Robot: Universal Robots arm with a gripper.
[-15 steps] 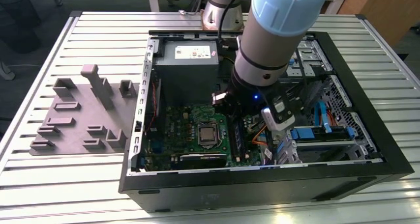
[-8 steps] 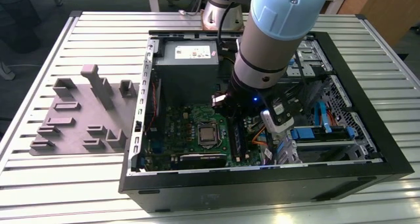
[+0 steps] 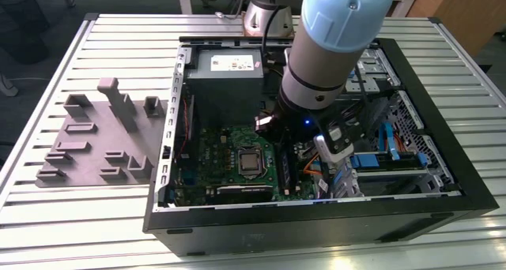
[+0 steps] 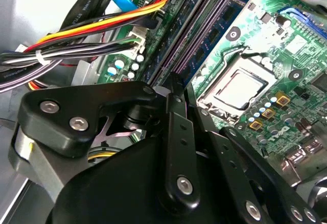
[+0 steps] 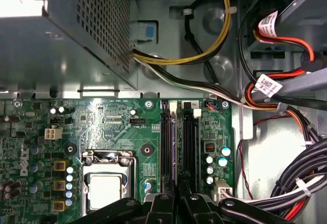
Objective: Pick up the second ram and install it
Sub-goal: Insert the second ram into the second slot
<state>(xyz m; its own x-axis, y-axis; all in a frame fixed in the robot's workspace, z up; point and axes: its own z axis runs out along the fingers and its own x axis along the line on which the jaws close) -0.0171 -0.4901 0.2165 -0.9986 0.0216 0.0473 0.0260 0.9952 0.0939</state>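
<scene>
The fingers (image 4: 176, 127) are drawn nearly together over the memory slots (image 5: 190, 142). The second ram (image 4: 219, 27) stands in a slot just beyond the tips. In the exterior view, the grey tray (image 3: 95, 145) lies on the bench (image 3: 71, 222) at nine o'clock from the computer case (image 3: 316, 222).

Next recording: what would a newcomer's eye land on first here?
Probably the big pale-blue robot arm plunging into the open black computer case on the slatted table, its end effector down over the long black memory slots. Then the silver processor in its socket on the green motherboard, and the grey plastic tray at the exterior view's left.
</scene>
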